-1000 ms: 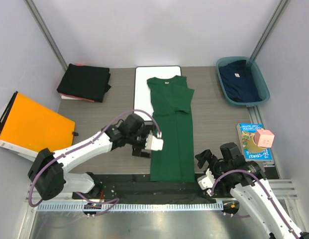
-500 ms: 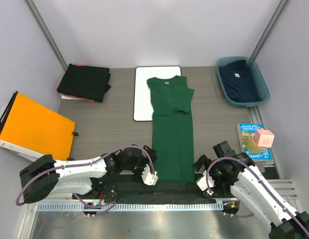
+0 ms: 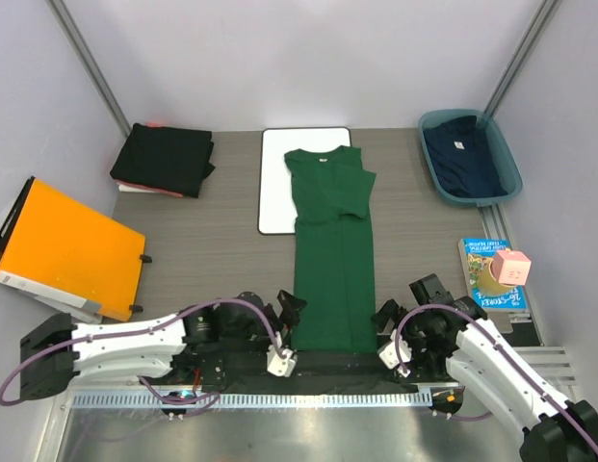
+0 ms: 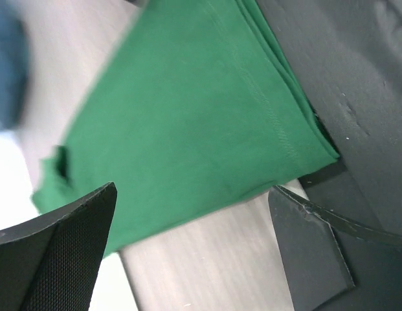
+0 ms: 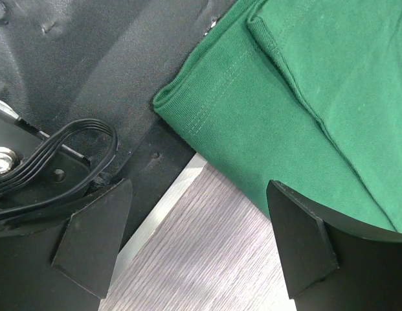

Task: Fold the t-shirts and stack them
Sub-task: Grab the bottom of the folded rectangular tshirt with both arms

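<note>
From above, the left claw is lowered from mid-shirt to the near hem of the green t-shirt, laid along the tabletop. Left wrist: jaws spread beside a corner. Right wrist: the right claw likewise; lifting seems prepared.

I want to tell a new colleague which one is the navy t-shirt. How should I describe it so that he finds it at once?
Look at the far right corner of the table, where a teal plastic tub stands. The navy t-shirt lies inside it. Unlike the green t-shirt spread long in the middle and the black folded ones at the far left, it alone sits in a container.
</note>
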Controlling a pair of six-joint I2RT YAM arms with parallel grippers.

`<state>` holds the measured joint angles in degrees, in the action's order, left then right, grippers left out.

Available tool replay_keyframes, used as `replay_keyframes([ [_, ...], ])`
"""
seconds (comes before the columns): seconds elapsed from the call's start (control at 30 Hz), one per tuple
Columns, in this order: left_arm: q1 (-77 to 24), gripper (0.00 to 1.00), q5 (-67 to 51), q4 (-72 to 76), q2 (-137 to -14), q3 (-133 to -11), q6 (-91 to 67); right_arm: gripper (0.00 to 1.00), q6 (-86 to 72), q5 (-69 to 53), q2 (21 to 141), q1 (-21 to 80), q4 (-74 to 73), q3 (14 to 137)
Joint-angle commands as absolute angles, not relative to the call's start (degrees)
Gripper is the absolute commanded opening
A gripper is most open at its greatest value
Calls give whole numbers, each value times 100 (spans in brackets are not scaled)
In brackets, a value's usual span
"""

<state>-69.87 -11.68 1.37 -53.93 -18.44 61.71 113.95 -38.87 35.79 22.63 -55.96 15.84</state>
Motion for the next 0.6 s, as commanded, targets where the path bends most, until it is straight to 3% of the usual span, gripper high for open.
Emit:
replay_keyframes([
  [0.0,-7040,100,-1582,-659,-4878,-1697,6468,91,11935,-4104,3621,2268,-5757,1512],
  [0.57,-7242,100,-1169,1239,-6565,-1608,6434,84,11716,-4245,3542,2276,-4457,1274],
])
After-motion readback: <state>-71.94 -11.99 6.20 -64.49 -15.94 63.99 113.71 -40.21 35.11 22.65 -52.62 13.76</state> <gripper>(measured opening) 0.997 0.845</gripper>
